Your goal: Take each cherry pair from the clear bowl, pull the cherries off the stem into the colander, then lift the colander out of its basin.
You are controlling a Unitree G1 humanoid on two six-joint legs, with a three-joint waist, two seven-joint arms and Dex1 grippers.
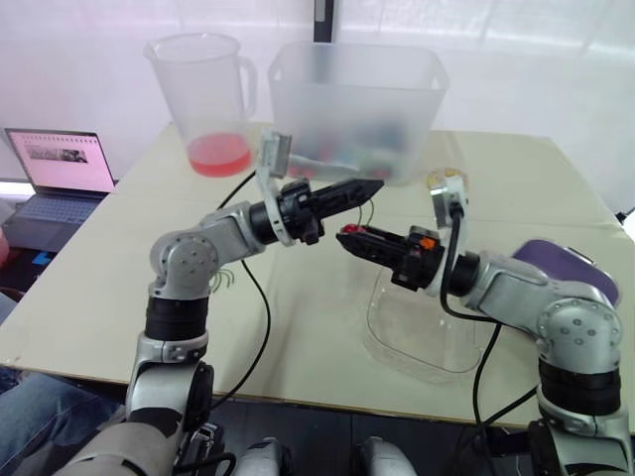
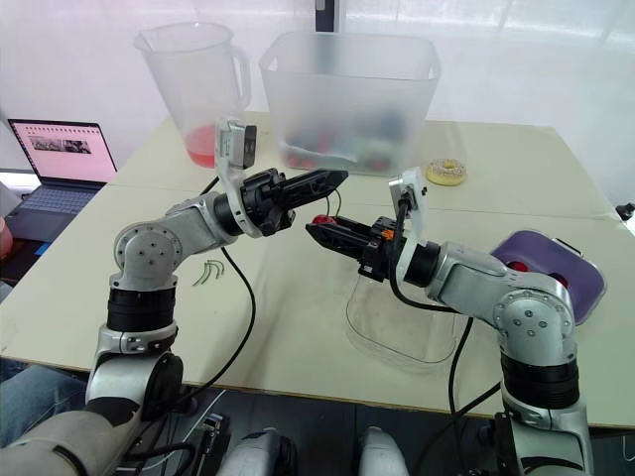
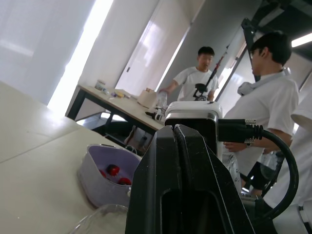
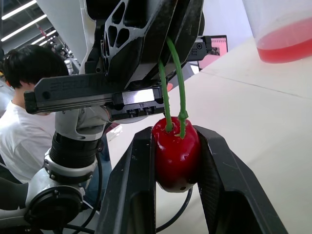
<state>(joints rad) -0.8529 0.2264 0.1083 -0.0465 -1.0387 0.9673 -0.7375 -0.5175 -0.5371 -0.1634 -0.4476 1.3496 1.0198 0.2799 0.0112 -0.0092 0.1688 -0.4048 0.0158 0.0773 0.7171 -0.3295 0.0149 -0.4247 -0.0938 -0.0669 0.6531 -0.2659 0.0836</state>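
Stem pull, in air by clear plastic bowl (image 1: 397, 342).
My R claw (image 4: 175, 163) clamped on red cherry (image 4: 174, 151); L claw (image 1: 372, 185) nips green stem (image 4: 170, 87) just above; stem runs cherry-to-L.

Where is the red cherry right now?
In the head views, the round red cherry sits pinched in the right claw, mid-air above the beige table's middle, its green stems held by the left claw.

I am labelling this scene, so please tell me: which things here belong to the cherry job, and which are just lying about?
Job: cherry in the right hand, its stem in the left hand, clear bowl, purple basin with cherries.
Lying about: pitcher, frosted tub, laptop, yellow ring.
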